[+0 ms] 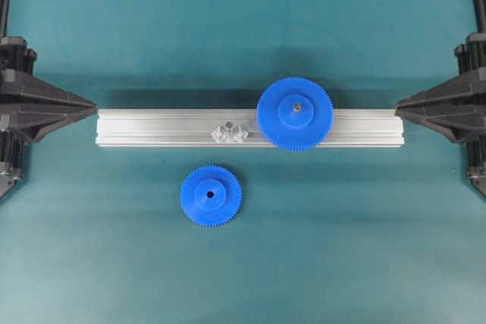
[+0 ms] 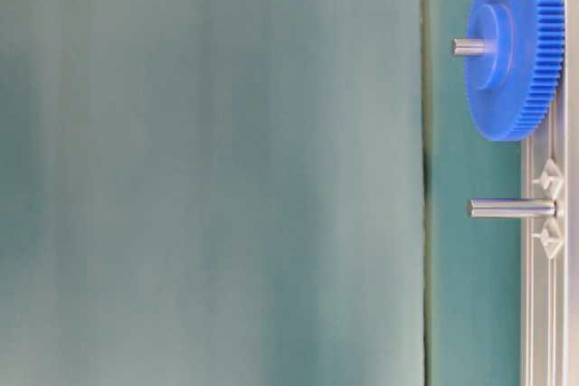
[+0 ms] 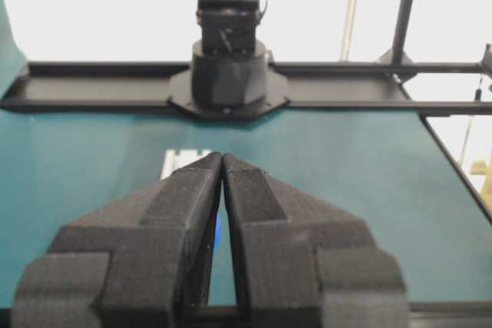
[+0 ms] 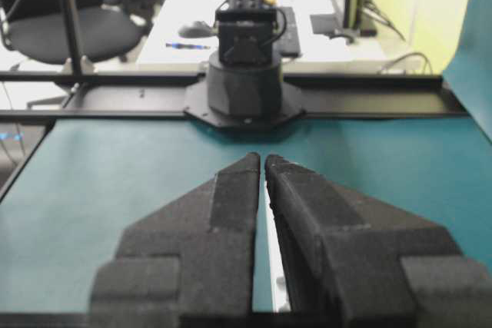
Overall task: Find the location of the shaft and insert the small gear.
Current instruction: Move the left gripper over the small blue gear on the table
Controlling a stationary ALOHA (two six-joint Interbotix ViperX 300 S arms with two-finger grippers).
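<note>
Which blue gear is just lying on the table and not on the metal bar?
The small gear, alone on the green table in front of the metal bar. The bigger gear sits on the bar on a pin.

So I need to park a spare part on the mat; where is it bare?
Bare mat runs along the far side of the aluminium rail, and along the near edge below the small gear. It is crowded mid-rail, where the shaft stands close beside the large gear.
</note>
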